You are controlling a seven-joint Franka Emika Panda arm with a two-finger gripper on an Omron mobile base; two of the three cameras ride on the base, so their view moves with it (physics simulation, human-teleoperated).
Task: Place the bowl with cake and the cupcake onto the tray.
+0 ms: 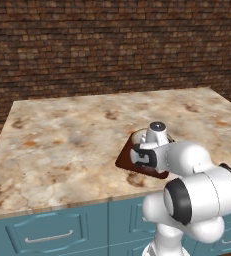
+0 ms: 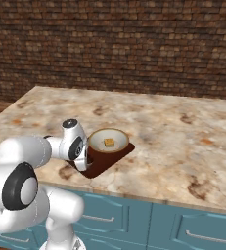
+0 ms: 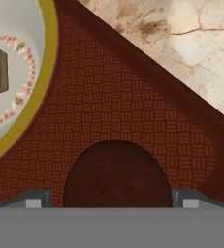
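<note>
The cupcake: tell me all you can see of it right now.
The cupcake is small, dark chocolate-brown, with a rounded matte top. It sits on the woven-textured reddish-brown tray, close beside the bowl with cake but apart from it. The pincer stands open, one fingertip on each side; whether they touch it I cannot tell. Its wrapper is hidden.

A: Count for the counter?
B: One tray (image 3: 133, 111), dark reddish-brown, woven texture. One bowl (image 2: 108, 140), cream with a yellow rim. One piece of cake (image 2: 109, 142) inside it.
A: Cupcakes?
B: One cupcake (image 3: 116, 174), dark brown.
A: Robot hardware?
B: One arm (image 1: 187, 175), one gripper (image 3: 113, 199), two finger tips (image 3: 33, 199).
</note>
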